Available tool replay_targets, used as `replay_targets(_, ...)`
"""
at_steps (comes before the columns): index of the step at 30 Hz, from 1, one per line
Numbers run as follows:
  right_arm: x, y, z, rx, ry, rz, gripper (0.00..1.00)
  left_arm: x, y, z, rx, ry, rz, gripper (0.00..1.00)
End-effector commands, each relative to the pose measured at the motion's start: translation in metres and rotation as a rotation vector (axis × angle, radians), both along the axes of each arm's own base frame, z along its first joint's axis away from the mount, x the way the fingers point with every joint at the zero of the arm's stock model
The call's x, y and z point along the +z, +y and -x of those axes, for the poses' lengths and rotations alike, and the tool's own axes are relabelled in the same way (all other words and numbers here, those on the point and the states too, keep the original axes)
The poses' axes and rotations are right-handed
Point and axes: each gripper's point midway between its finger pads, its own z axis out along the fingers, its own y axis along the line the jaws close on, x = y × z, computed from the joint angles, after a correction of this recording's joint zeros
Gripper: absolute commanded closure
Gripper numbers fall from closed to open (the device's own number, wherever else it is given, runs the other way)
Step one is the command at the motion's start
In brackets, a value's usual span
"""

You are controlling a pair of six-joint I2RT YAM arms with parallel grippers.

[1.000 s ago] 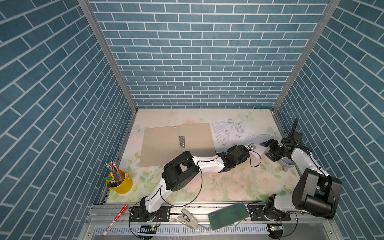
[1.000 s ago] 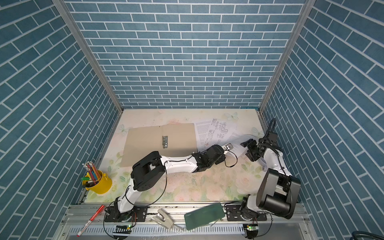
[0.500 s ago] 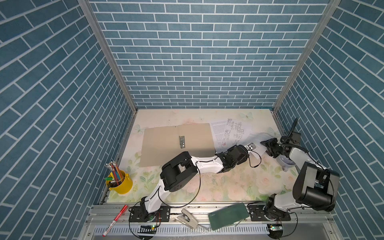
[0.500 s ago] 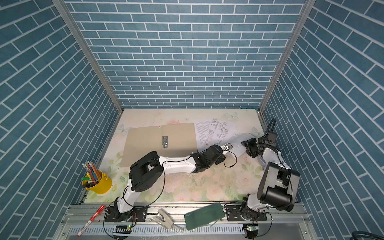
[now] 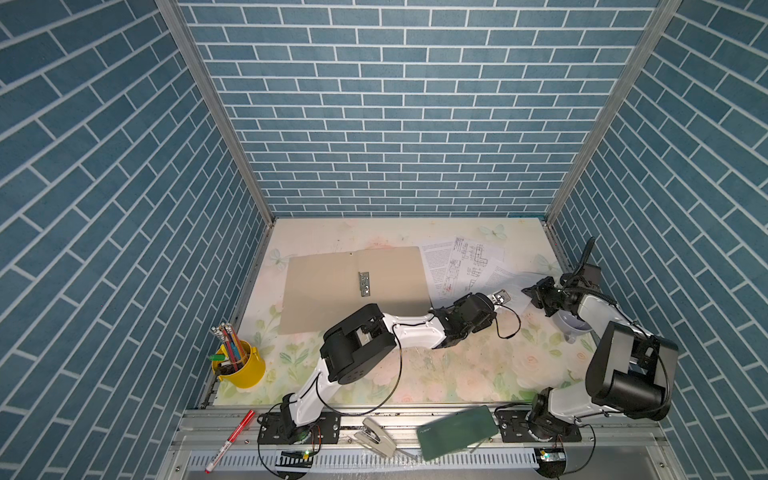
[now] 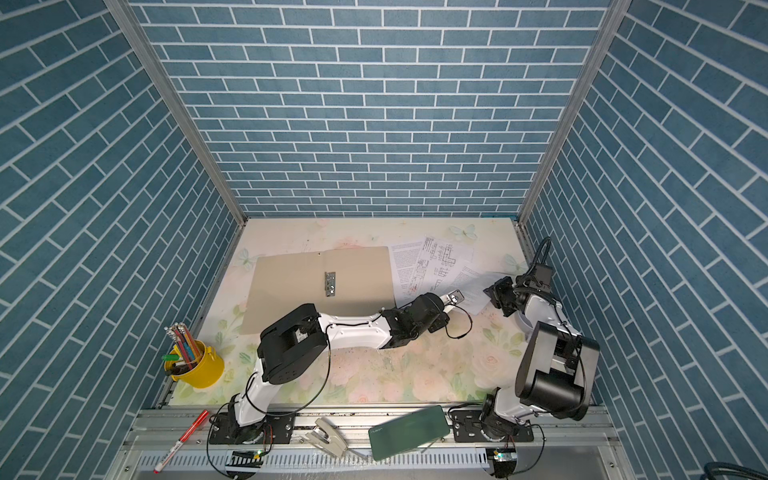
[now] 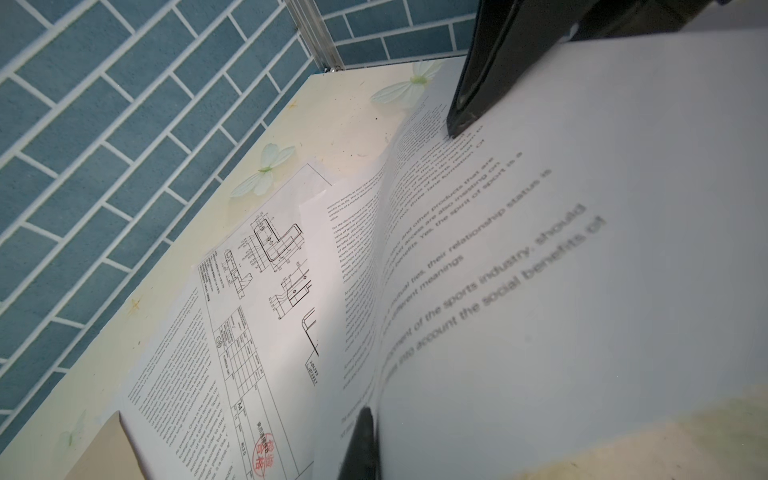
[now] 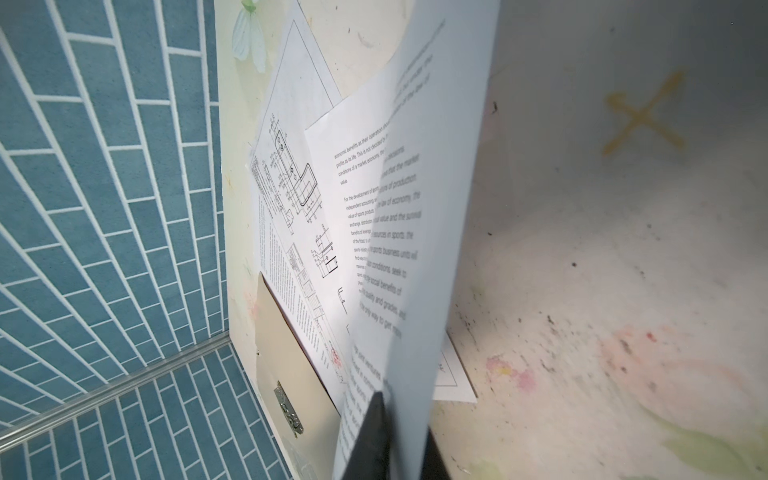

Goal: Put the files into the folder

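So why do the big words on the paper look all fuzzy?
In the left wrist view the lifted sheet is near the camera, so its words blur; the drawing sheet behind looks sharp. In the right wrist view its near edge blurs too.

The right gripper (image 5: 527,291), which a second before had stood with its jaws apart just beside the right edge of the top text sheet (image 5: 509,277), pushed in a little toward the middle of the table and closed its jaws on that edge. The right arm (image 5: 623,365) followed, its big dark elbow joint drawing slightly toward the far wall in both top views. The sheet's right edge, free a second before, ended up pinched between the jaws and held off the table, the paper bowing upward there.
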Motion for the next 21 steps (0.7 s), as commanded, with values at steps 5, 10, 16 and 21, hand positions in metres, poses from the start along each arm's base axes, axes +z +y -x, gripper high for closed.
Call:
replay_targets(5,0.014,-0.003,-0.005,0.011,-0.02,0.017,1.0,0.021,-0.001,0.012,-0.031,-0.032,0.041,0.75)
replay_targets(10,0.032,-0.006,-0.012,0.017,-0.048,0.041,1.0,0.035,0.008,0.015,-0.009,-0.056,0.058,0.25)
replay_targets(16,0.077,-0.004,-0.042,0.043,-0.128,0.081,1.0,0.062,0.044,0.01,0.095,-0.143,0.072,0.0)
replay_targets(21,0.109,0.033,-0.081,0.139,-0.181,0.111,1.0,0.072,0.094,0.003,0.235,-0.201,0.041,0.0)
